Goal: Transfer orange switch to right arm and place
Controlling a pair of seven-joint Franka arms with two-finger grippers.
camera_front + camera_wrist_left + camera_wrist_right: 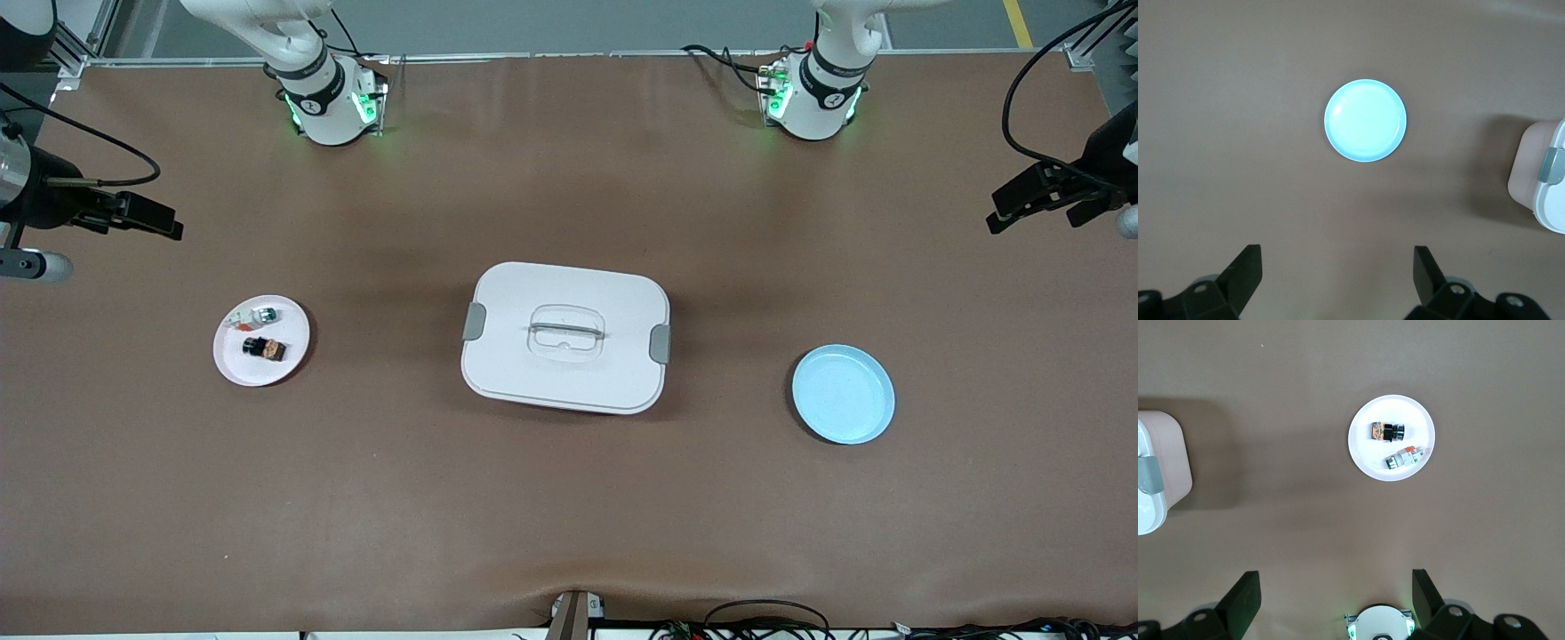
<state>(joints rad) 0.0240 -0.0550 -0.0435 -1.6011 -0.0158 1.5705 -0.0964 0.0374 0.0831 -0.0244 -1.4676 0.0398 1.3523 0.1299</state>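
1. Left hand [1335, 273]: up in the air at the left arm's end of the table [569, 498], fingers [1245, 267] spread wide, nothing between them.
2. Under the left hand, on the table: the light blue plate [1365, 120], bare. Its wrist view also catches one corner of the white lidded box [1545, 177], with a grey latch.
3. Right hand [1335, 593]: up in the air at the right arm's end of the table, fingers [1243, 590] spread wide as well, holding nothing.
4. Under the right hand: the white plate [1361, 450]. The orange switch [1386, 432] lies on it, on its side, well apart from both hands and touched by neither.
5. Also on that plate: a whitish part with a green cap [1405, 458], just beside the orange switch. In the front view it is the farther of the two from the camera; the orange switch [264, 348] is the nearer.
6. White lidded box [565, 336] sits mid-table between the two plates, lid on, handle flat in its recess, a grey latch at each end.
7. Light blue plate [843, 394] is slightly nearer the front camera than the white plate [233, 366].
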